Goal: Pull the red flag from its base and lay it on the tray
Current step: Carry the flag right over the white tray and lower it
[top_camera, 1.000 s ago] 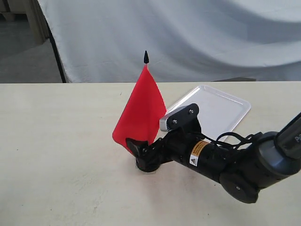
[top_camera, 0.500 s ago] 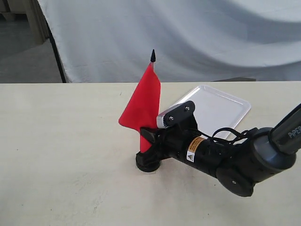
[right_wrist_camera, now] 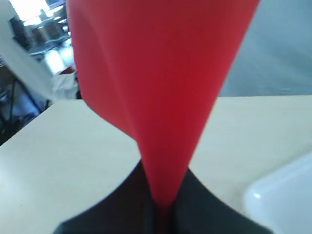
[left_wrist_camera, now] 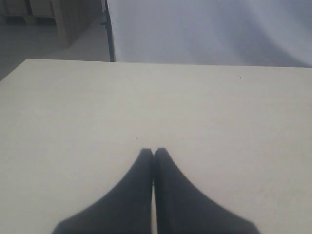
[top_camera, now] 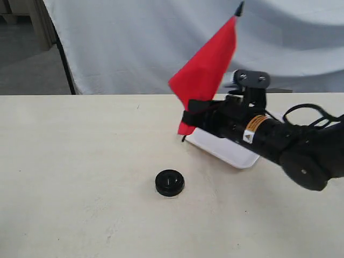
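A pale cream surface (top_camera: 80, 161) fills the foreground; a grey-white cloth backdrop (top_camera: 161, 43) hangs behind it, with a dim room corner beyond the cloth's edge. The base (top_camera: 170, 183), a round black disc, sits alone on the surface, its centre hole unoccupied. Beyond the base and to its right lies the white tray (top_camera: 223, 149), much of it hidden by the right arm; only its rim nearest the base and one rounded corner show. The right gripper (top_camera: 188, 119) is clenched on the lower part of the red flag (top_camera: 207, 72), which is held clear of the surface, higher than the base and on the tray's side of it, its pointed black tip (top_camera: 239, 8) leaning away from the base. A yellow-and-white warning label (top_camera: 251, 128) sits on the right arm; its writing is too small to read. In the left wrist view, the left gripper (left_wrist_camera: 153, 153) has its fingertips pressed together, grasping nothing.
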`<action>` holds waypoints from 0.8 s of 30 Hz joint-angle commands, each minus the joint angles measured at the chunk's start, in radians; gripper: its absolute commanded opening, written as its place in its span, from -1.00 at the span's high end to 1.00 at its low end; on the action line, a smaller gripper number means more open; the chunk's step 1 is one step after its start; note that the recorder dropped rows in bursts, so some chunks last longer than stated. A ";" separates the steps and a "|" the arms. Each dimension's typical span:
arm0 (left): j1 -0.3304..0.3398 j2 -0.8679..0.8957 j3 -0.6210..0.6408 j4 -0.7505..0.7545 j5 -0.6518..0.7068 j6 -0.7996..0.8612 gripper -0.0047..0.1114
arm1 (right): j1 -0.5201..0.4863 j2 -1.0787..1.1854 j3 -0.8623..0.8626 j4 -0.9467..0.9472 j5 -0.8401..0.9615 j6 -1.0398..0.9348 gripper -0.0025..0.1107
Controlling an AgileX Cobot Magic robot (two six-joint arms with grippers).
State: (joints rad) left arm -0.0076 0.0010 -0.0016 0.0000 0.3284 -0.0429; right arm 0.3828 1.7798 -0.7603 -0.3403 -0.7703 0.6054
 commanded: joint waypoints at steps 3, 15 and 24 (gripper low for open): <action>-0.009 -0.001 0.002 0.000 -0.003 0.001 0.92 | -0.195 0.003 -0.058 0.003 0.282 0.277 0.97; -0.009 -0.001 0.002 0.000 -0.003 0.001 0.92 | -0.256 0.258 -0.362 -0.679 0.413 1.027 0.97; -0.009 -0.001 0.002 0.000 -0.003 0.001 0.92 | -0.289 0.410 -0.495 -0.861 0.357 1.285 0.97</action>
State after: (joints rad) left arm -0.0076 0.0010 -0.0016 0.0000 0.3284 -0.0429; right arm 0.1138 2.1668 -1.2337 -1.1761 -0.3958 1.8620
